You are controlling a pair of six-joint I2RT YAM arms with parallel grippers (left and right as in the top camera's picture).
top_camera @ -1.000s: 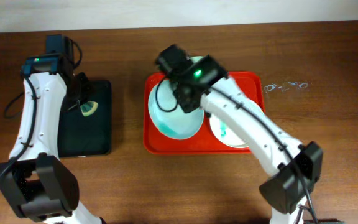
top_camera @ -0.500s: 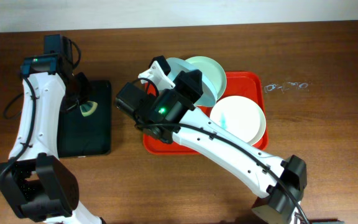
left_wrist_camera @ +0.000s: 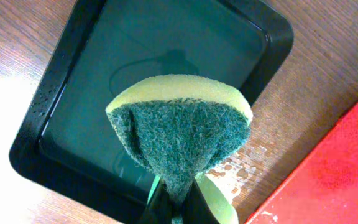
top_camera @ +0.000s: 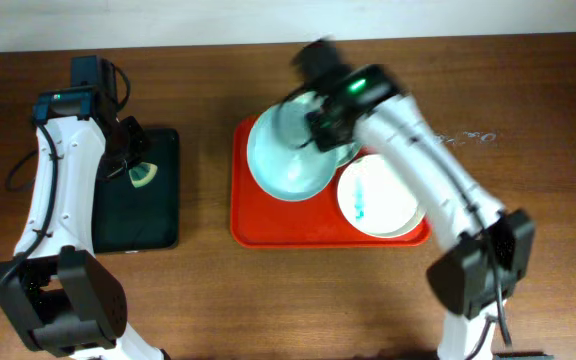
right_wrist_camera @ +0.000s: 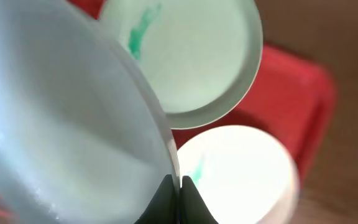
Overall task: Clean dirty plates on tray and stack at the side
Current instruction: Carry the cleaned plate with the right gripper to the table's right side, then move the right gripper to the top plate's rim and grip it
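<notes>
Gripping mint-blue plate (top_camera: 286,160) at rim: right pincer (right_wrist_camera: 174,185), plate tilted above red tray (top_camera: 268,232), upper centre of frame. Stiff, glossy, probably slick and breakable; edge pinch looks thin, deeper bite advisable. Left pincer (left_wrist_camera: 174,205) clamped on sponge (left_wrist_camera: 179,130) over black tray (top_camera: 158,235).

Brown wood-grain table (top_camera: 548,150); red tray (top_camera: 258,225); pale mint-blue plate (top_camera: 286,160); second mint-blue plate (right_wrist_camera: 185,56) with a teal-green smear; white plate (top_camera: 378,200) streaked teal-green; glossy black tray (top_camera: 158,225); sponge (left_wrist_camera: 182,124), yellow foam with a dark green scouring face.
</notes>
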